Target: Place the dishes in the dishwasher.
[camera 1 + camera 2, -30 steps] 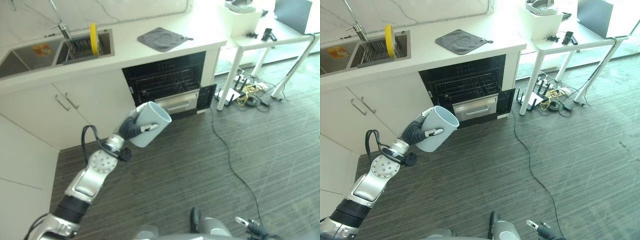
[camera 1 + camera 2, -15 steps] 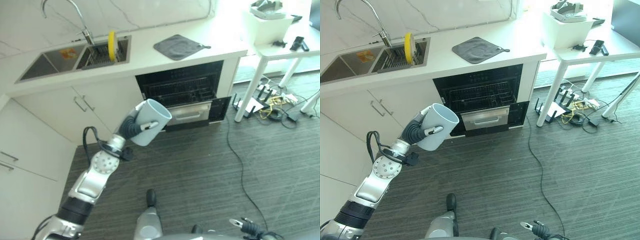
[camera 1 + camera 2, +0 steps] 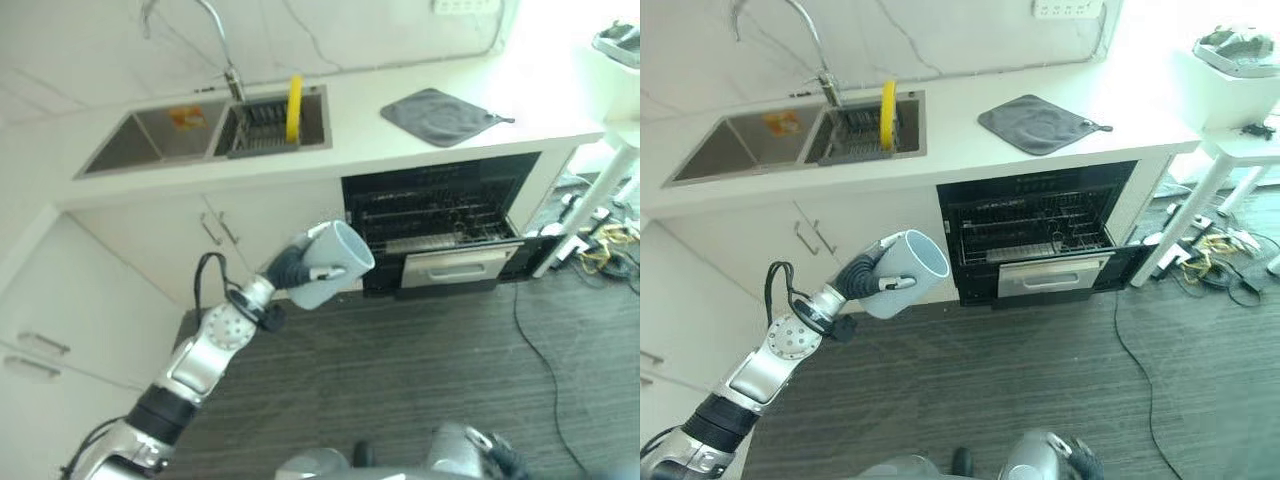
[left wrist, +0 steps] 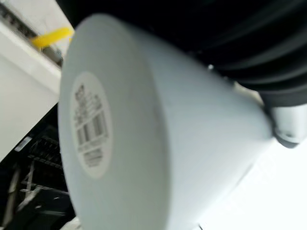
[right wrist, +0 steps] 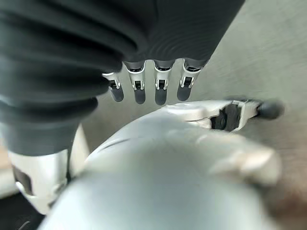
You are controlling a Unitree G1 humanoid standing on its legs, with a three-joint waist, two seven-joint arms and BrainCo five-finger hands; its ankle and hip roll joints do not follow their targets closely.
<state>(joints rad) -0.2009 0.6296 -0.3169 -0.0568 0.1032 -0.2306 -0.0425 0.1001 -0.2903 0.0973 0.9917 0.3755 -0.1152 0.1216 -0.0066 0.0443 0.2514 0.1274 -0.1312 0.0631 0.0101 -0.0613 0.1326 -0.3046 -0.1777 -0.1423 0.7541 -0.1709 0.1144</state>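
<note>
In the left hand (image 3: pixel 862 275), fingers wrap the grey cup (image 3: pixel 906 272).

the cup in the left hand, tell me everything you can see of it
The cup is pale grey-blue, smooth and matte, tapering toward its base, which bears a round barcode sticker. It is tipped sideways, mouth toward the open dishwasher, held in the air by the left hand, whose fingers curl round it. It looks empty.
</note>
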